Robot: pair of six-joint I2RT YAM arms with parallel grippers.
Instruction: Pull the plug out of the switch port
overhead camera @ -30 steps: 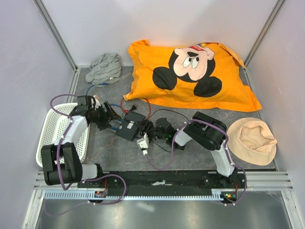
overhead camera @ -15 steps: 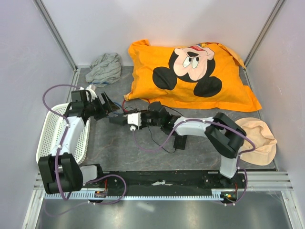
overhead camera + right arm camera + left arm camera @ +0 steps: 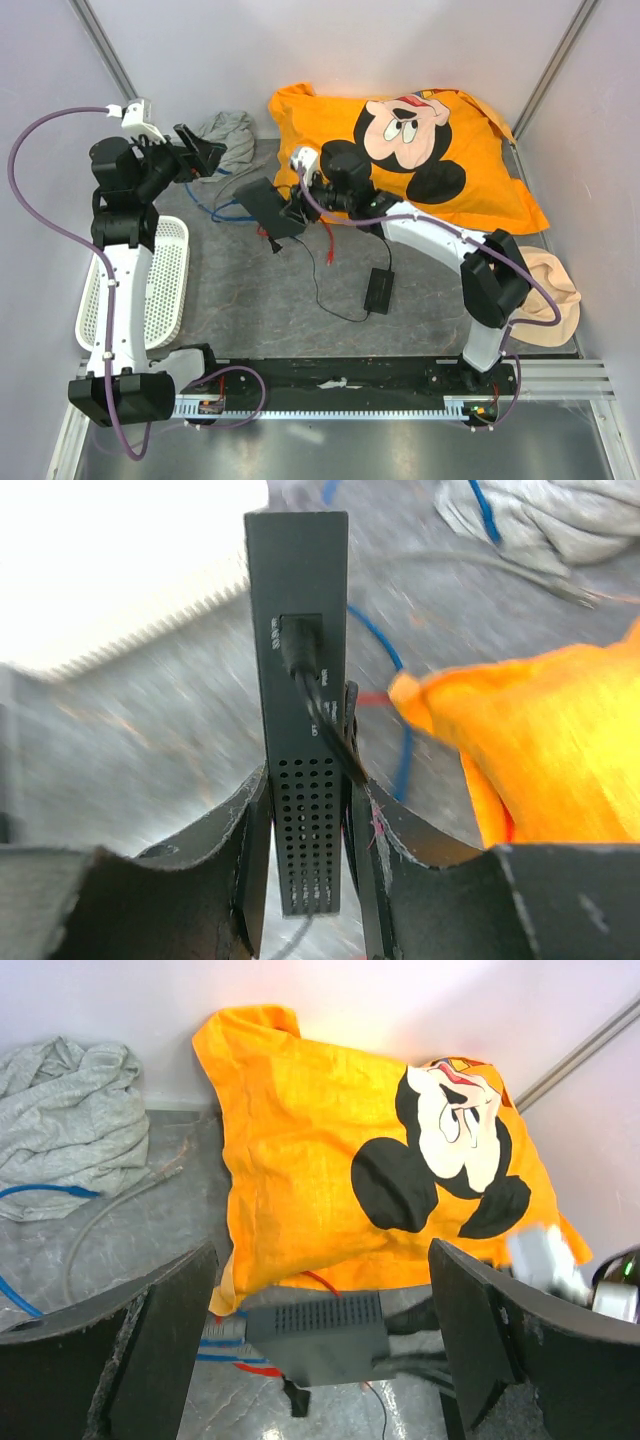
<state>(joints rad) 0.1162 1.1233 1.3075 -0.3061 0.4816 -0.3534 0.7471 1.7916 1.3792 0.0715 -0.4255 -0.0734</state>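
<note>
Right wrist shows the right gripper clamping the switch edgewise, plug seated; the left gripper gapes empty.

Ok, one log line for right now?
right hand: shut on switch | left hand: open, empty | black plug: seated in switch port

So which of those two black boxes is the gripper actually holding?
The bigger, flat one with vent holes, the switch, clamped in the right gripper beside the orange pillow. The smaller brick lies untouched on the table.
</note>
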